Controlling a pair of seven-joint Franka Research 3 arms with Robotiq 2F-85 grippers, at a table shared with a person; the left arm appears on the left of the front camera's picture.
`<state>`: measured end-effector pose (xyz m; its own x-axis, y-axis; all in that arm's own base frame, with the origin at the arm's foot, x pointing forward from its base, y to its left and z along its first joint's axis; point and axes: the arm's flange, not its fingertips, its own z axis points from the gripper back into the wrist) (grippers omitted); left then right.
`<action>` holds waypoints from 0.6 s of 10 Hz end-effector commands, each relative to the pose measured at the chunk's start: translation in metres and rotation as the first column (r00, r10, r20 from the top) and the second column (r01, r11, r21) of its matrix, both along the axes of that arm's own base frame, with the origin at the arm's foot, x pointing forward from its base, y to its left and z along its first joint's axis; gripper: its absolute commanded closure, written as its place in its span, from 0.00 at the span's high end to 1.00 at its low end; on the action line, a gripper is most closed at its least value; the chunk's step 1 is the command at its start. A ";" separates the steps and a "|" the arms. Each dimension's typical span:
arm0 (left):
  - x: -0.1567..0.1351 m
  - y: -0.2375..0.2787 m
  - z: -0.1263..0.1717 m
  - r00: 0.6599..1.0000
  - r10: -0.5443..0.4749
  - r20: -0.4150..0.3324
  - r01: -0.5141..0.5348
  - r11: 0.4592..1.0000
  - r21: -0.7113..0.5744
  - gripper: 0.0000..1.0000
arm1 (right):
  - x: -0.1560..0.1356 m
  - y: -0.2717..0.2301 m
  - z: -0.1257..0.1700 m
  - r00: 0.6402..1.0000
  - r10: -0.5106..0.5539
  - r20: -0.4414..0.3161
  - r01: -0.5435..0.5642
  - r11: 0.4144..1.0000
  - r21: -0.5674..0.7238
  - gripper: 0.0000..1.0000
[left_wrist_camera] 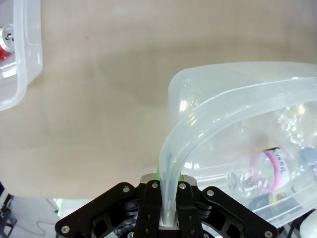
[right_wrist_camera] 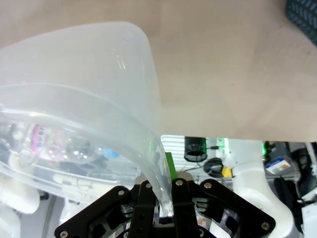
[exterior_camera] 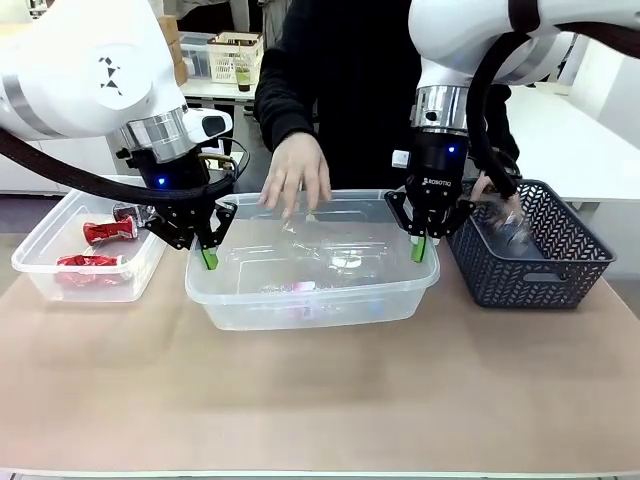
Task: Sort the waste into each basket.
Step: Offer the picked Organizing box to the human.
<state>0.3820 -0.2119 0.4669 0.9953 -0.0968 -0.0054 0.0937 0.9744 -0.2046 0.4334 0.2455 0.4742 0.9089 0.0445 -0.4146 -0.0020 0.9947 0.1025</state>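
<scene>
Both arms have hold of the big clear tub [exterior_camera: 312, 285] in the middle of the table [exterior_camera: 320, 390], one at each end. The left gripper [exterior_camera: 208, 255] has its jaws clamped together on the tub's left rim, and the left wrist view shows the clear rim running straight down between the black fingers, with a sliver of green pad beside it. The right gripper [exterior_camera: 419, 248] is doing the same on the right rim, jaws pinched tight on the plastic edge.

Inside the tub lie clear plastic bottles [exterior_camera: 330, 262], hard to count through the glare; one with a pink label [left_wrist_camera: 270, 171] shows through the wall in the left wrist view. A person's hand [exterior_camera: 295, 175] hovers over the far rim of the tub, fingers pointing down.

Off to the robot's left stands a smaller clear tub [exterior_camera: 85, 250] holding crushed red-and-silver cans [exterior_camera: 108, 231], near the big tub but apart from it. On the right, just beside the big tub, sits the dark grey lattice basket [exterior_camera: 535, 250]; the person's other hand [exterior_camera: 492, 187] is at its far left corner, and a clear bottle [exterior_camera: 510, 228] rests inside it.
</scene>
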 end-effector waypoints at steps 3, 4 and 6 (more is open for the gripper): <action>-0.005 -0.001 0.000 1.000 -0.004 0.010 0.005 1.000 -0.005 0.03 | 0.003 0.002 0.006 1.000 -0.001 0.011 0.001 1.000 0.007 0.04; -0.005 -0.001 0.000 1.000 -0.004 0.010 0.005 1.000 -0.005 0.03 | 0.003 0.002 0.006 1.000 -0.001 0.011 0.001 1.000 0.007 0.04; -0.005 -0.001 0.000 1.000 -0.004 0.010 0.005 1.000 -0.005 0.03 | 0.003 0.002 0.006 1.000 -0.001 0.011 0.001 1.000 0.007 0.04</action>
